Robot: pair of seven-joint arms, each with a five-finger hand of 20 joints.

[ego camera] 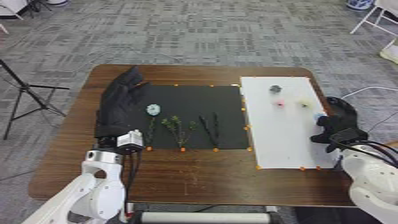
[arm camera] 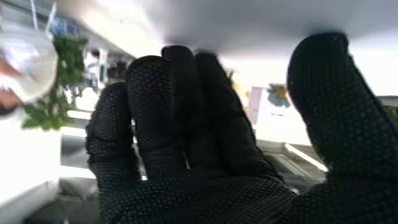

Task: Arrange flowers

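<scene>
Leftmost, the left hand [ego camera: 117, 107] is held well above the left side of the brown surface [ego camera: 191, 186], palm side unclear, its fingers looking straight and close together, pointing toward the far edge. Just beside it, on the black mat [ego camera: 191, 94], rests one pale blue flower [ego camera: 154, 109] with a thin green stem running toward the near edge. Next comes one leafy sprig [ego camera: 176, 121], yellowish green and branching, then two slim dark stems [ego camera: 216, 127] side by side, nearly parallel. Farther right, the white board [ego camera: 282, 142] carries four small pieces: one grey piece [ego camera: 275, 89], one pink piece [ego camera: 280, 103], one pale yellow piece [ego camera: 305, 103] and one light blue piece [ego camera: 321, 116]. Right by that blue one, at the board's right edge, is the right hand [ego camera: 339, 125], fingers straight and side by side, thumb held apart.
</scene>
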